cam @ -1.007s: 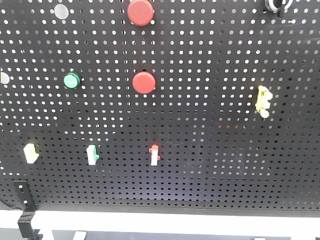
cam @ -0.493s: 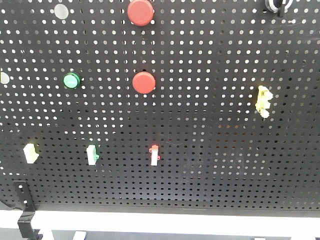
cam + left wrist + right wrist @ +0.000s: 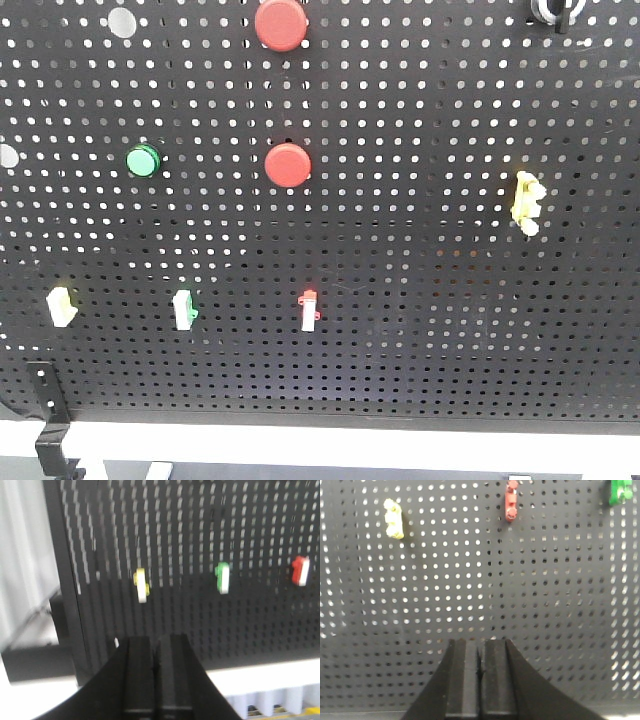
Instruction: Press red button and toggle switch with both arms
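Note:
On the black pegboard point(image 3: 420, 330) in the front view are two red buttons, one at the top point(image 3: 281, 25) and one in the middle point(image 3: 288, 165). A yellow toggle switch point(image 3: 526, 203) is at the right. No arm shows in that view. My left gripper point(image 3: 156, 640) is shut and empty, a short way off the board, below and between a yellow switch point(image 3: 141, 585) and a green switch point(image 3: 223, 576). My right gripper point(image 3: 480, 642) is shut and empty, below a red switch point(image 3: 511, 501), with the yellow toggle point(image 3: 394, 519) up left.
A green button point(image 3: 143, 159) sits left of the middle red button. The lower row holds a pale yellow switch point(image 3: 61, 305), a green switch point(image 3: 183, 309) and a red switch point(image 3: 310, 310). A white ledge point(image 3: 350, 440) runs under the board, with a black clamp point(image 3: 50, 440) at its left.
Nothing on the board has moved. The pale spot at the board's left edge is still white.

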Robot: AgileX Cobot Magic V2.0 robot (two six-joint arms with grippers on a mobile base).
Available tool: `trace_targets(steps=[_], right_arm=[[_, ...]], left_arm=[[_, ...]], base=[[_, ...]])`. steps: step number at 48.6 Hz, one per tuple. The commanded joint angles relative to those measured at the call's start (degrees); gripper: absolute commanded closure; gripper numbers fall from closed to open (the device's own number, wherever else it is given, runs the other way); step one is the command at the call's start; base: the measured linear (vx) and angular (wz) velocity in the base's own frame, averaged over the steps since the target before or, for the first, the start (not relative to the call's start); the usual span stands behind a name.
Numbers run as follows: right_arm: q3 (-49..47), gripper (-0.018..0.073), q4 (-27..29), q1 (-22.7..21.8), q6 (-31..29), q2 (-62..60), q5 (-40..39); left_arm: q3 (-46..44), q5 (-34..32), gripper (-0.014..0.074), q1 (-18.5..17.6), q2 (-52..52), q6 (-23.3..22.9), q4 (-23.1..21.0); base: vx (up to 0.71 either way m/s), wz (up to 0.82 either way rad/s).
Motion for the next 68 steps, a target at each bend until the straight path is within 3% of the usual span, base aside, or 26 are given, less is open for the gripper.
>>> trace_targets(steps=[1, 8, 21, 30, 39, 46, 53, 61, 68], right_arm=[[-5.7, 0.0562, -0.9, -0.3, 0.8, -0.8, -0.4], [-16.2, 0.0562, -2.4, -0.3, 0.5, 3.2, 6.4], [-40.8, 0.0562, -2.4, -0.3, -0.8, 24.2, 13.2], [-51.7, 0.0562, 0.1, -0.3, -0.6, 35.3, 13.4], [-53.5, 0.0562, 5.6, -0.3, 0.5, 39.2, 13.3], [-53.5, 0.0562, 11.8, -0.3, 0.8, 39.7, 14.3], [-53.5, 0.0562, 11.6, -0.3, -0.6, 39.7, 14.7], [-53.5, 0.0562, 11.6, -0.3, -5.0, 39.7, 16.0], [-53.5, 0.0562, 11.6, -0.3, -7.3, 39.7, 17.0]], left_arm=[[-9.9, -2.9, 0.0595, 0.0, 7.4, 1.0, -0.5], [-21.3, -1.8, 0.0595, 0.0, 18.8, 1.0, -0.5], [-37.9, -1.8, 0.0595, 0.0, 32.7, 1.0, -1.0], [-40.9, -6.9, 0.0595, 0.0, 35.8, 0.8, -1.0], [-41.0, -7.0, 0.0595, -0.6, 36.2, 0.1, -2.6], [-41.9, -7.3, 0.0595, -5.7, 38.8, 2.8, -3.1], [-47.2, -5.5, 0.0595, -14.7, 44.8, 9.1, -3.1], [-57.1, -5.5, 0.0595, -23.6, 54.4, 13.0, -3.0], [-66.1, -5.5, 0.0595, -26.3, 61.7, 13.0, -2.3]], base=[[0.00, 0.00], [0.00, 0.00], [0.00, 0.00], [0.00, 0.00], [0.00, 0.00], [0.00, 0.00], [0.00, 0.00], [0.00, 0.00], [0.00, 0.00]])
